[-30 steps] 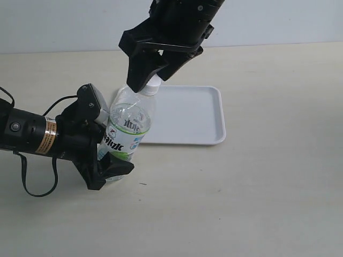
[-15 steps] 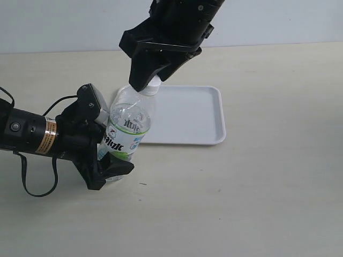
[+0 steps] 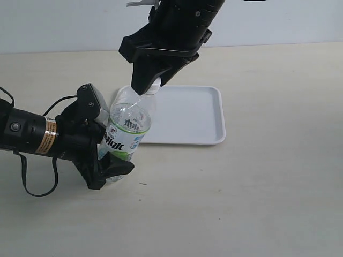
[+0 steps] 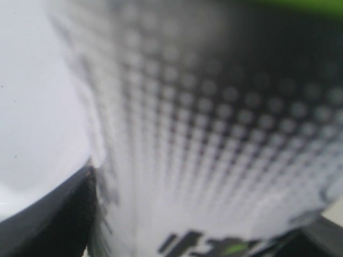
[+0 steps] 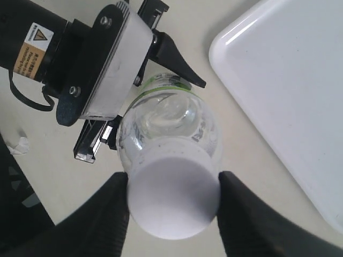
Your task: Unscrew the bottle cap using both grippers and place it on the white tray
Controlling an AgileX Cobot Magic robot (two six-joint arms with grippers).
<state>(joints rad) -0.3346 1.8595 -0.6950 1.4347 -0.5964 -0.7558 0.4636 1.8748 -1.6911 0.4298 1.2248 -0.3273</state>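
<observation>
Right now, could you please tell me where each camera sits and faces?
Exterior: off the arms, looking down at bottle and tray; left tool and right tool show.
Left wrist: on the left arm, close against the label; two dark fingers show.
Right wrist: on the right arm, above the cap between its fingers.
Shared: exterior and right wrist both show the tray.

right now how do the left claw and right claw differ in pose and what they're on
The left claw reaches in low from the side; the right claw points down from above. The left claw is clamped on the bottle at its label; the right claw brackets the bottle cap, firm grip unclear. Both are black and on the same bottle.
</observation>
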